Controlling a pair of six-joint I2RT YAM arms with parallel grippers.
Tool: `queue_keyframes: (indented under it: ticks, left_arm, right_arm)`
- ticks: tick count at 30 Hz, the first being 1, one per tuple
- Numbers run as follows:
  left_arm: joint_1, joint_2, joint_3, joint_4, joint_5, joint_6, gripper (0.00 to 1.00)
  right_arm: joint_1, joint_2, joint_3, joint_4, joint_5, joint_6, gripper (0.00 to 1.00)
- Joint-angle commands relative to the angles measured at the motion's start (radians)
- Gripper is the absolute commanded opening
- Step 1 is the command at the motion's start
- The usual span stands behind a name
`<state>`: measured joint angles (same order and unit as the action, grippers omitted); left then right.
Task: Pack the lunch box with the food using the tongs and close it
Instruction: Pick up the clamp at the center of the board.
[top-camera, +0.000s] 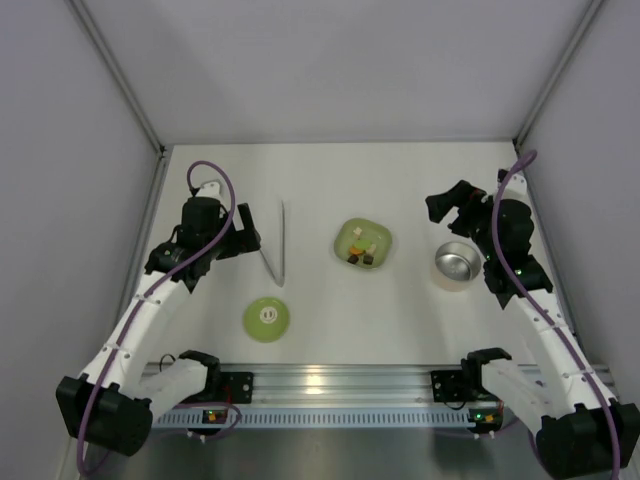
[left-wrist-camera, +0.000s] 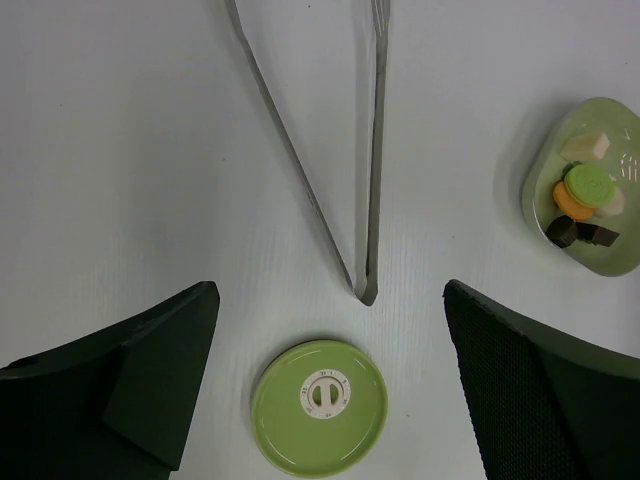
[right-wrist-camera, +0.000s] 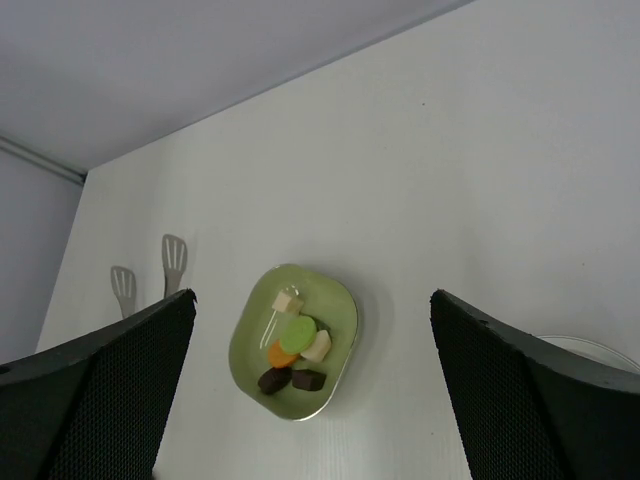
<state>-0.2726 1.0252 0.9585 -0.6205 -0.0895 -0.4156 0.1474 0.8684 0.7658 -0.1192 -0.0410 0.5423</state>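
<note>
Nothing is packed yet. The long thin silver metal tongs (top-camera: 283, 245) lie untouched on the white worktop (top-camera: 400, 180), their joined end toward the arms. The left hand (top-camera: 244, 230) hangs just beside them, fingers wide apart and holding nothing; its wrist view looks down on the joined end of the V. The bite-size food chunks (top-camera: 362, 252), orange, dark brown and whitish, sit in the light-green rounded-square dish (top-camera: 360, 228) mid-worktop. The small round lunch box with its shiny steel inside (top-camera: 457, 263) stands open to the right of the dish. Its round light-green lid (top-camera: 266, 320) lies well apart on the left, near the tongs' joined end. The right hand (top-camera: 447, 207), also spread and empty, hovers close behind the lunch box. The step in hand looks like reaching for the lunch box with the right hand. Fetching the tongs likely calls for lowering the left hand over both slim arms and closing where a squeeze would pinch the tips.
</note>
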Motion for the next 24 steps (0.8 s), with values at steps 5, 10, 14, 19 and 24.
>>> queue_keyframes:
  ticks: [5, 10, 14, 19, 24]
  left_arm:
    - [0.004, -0.01, 0.002, 0.056, 0.013, 0.015, 0.99]
    - [0.004, -0.008, 0.0, 0.057, 0.022, 0.012, 0.99]
    - [0.006, -0.008, -0.003, 0.057, 0.03, 0.011, 0.99]
    - [0.004, -0.005, -0.003, 0.059, 0.042, 0.006, 0.99]
    - [0.006, -0.01, -0.007, 0.056, 0.045, 0.006, 0.99]
  right_arm:
    - [-0.012, -0.002, 0.019, -0.013, -0.014, -0.025, 0.99]
    - [-0.008, 0.035, 0.046, -0.057, -0.028, -0.048, 0.99]
    - [0.026, 0.113, 0.084, -0.075, -0.027, -0.056, 0.99]
    - [0.22, 0.259, 0.232, -0.169, 0.185, -0.093, 0.99]
    - [0.322, 0.434, 0.303, -0.175, 0.217, -0.079, 0.93]
